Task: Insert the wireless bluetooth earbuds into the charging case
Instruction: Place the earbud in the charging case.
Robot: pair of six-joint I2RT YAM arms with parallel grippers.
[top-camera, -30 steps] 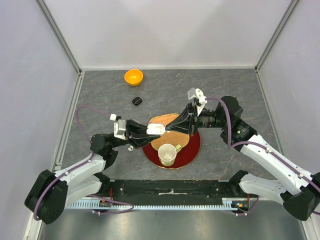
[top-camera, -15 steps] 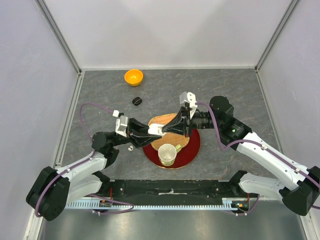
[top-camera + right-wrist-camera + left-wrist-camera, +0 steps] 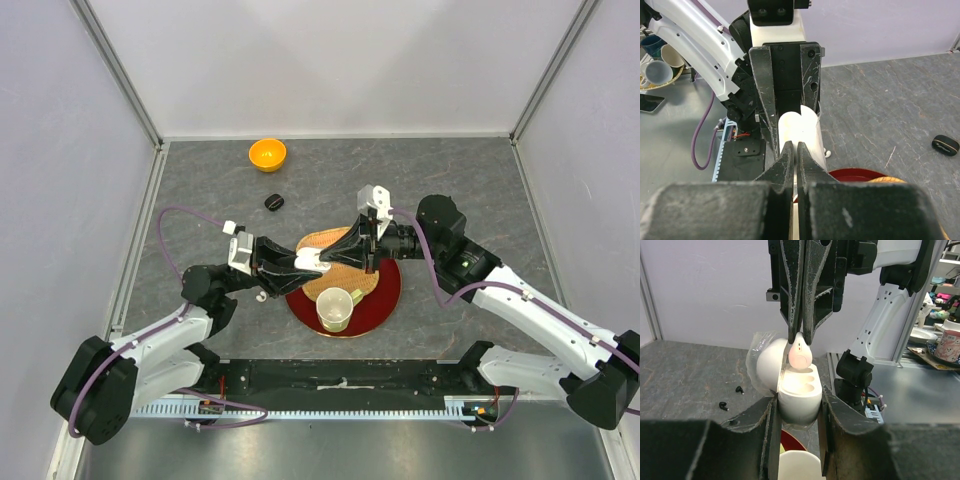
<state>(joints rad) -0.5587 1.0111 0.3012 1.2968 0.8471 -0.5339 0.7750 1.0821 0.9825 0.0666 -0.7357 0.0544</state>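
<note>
A glossy white pebble-shaped earbud [image 3: 800, 354] is being pinched by the closed right end effector [image 3: 800, 337] just over the round wells of a smooth white charging case [image 3: 801, 386]. The case, its lid hinged back, is being gripped by the left end effector [image 3: 798, 402]. A tiny black earbud [image 3: 738, 389] and a second black earbud [image 3: 723, 405] are lying on the grey stone-patterned worktop [image 3: 685, 370].

grey table [image 3: 450, 170]: orange bowl [image 3: 267, 154] far side, black case [image 3: 274, 201] near it, red plate [image 3: 388, 295] front, white earbud [image 3: 261, 296] beside plate.
</note>
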